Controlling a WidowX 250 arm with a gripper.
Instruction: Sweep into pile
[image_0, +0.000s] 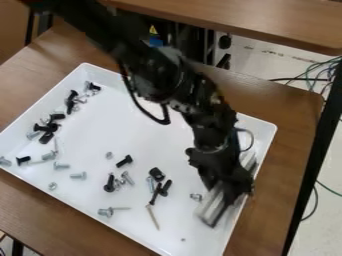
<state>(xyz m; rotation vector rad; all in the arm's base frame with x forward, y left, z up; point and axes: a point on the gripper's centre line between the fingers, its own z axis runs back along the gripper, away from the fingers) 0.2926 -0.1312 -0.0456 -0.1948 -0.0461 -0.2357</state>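
In the camera view, the gripper (232, 189) is pinched around the gray metal bar (212, 209), open only as wide as that. The bar sits inside the white tray (100, 130), near one side. It looks stiff and light, best held near its middle. The loose screws (109, 184) look hard and could roll.

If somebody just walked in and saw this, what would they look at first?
Probably the big black robot arm, slanting down from the top left over the white tray. Next might be the gripper and the grey block at the tray's right side. Then there are the black and silver screws, scattered across its left and lower parts.
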